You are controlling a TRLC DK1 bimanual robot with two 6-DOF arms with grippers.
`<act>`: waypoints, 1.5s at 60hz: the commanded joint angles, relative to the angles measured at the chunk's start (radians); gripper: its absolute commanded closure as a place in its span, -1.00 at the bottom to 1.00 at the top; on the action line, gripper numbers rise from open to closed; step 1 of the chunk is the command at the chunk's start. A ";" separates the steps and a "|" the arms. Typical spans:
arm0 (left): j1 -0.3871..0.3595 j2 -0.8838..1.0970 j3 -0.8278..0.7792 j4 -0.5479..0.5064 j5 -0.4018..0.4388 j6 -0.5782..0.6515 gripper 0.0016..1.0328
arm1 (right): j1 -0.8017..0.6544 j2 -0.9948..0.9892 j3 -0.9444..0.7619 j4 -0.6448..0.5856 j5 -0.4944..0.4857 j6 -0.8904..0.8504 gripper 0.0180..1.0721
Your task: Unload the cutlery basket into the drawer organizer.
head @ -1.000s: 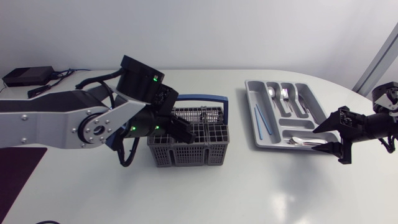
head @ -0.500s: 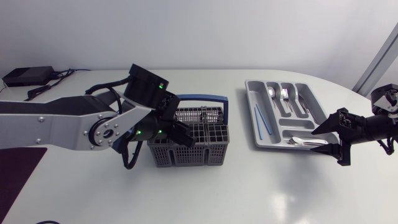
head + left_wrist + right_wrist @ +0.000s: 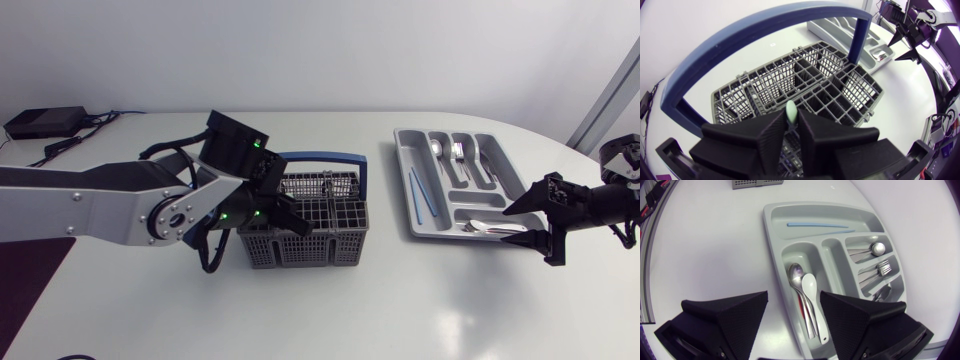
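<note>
On white table (image 3: 330,310), basket (image 3: 335,248), organizer (image 3: 404,180) apart, left hand (image 3: 792,121) pinching utensil (image 3: 791,110)

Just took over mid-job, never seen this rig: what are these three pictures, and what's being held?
This is a two-armed robot at a white table. The overhead picture shows both arms; the other two come from a camera on each wrist. The left gripper is inside the grey cutlery basket with a blue handle, shut on a pale green utensil tip. The right gripper hovers open beside the grey drawer organizer, which holds metal spoons, a white spoon, forks and two blue sticks.
</note>
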 commanded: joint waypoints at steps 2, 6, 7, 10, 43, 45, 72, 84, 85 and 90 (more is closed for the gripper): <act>0.011 0.018 -0.030 0.016 -0.009 -0.026 0.78 | -0.007 -0.011 -0.027 -0.005 -0.003 -0.010 -0.45; 0.013 0.015 -0.035 0.026 -0.009 -0.026 0.88 | -0.007 -0.013 -0.025 -0.007 -0.003 -0.010 -0.45; 0.013 0.015 -0.035 0.028 -0.009 -0.026 0.89 | -0.007 -0.013 -0.025 -0.007 -0.003 -0.010 -0.45; 0.013 0.012 -0.037 0.029 -0.009 -0.026 0.89 | -0.009 -0.013 -0.022 -0.007 -0.003 -0.010 -0.45; 0.040 -0.122 -0.099 0.076 0.040 -0.038 0.93 | -0.010 -0.020 -0.028 -0.011 -0.005 -0.010 -0.45; 0.042 -0.128 -0.101 0.076 0.049 -0.041 0.93 | -0.010 -0.024 -0.030 -0.013 -0.005 -0.010 -0.45; 0.054 -0.218 -0.107 0.054 0.096 -0.043 0.93 | -0.001 -0.106 -0.053 -0.059 -0.022 -0.005 -0.45; 0.051 -0.280 -0.109 0.028 0.096 -0.038 0.93 | 0.046 -0.237 -0.107 -0.094 -0.043 0.013 -0.45; 0.051 -0.284 -0.109 0.025 0.096 -0.038 0.93 | 0.051 -0.248 -0.110 -0.100 -0.045 0.015 -0.45; 0.048 -0.306 -0.109 0.013 0.096 -0.037 0.93 | 0.074 -0.303 -0.124 -0.122 -0.051 0.033 -0.45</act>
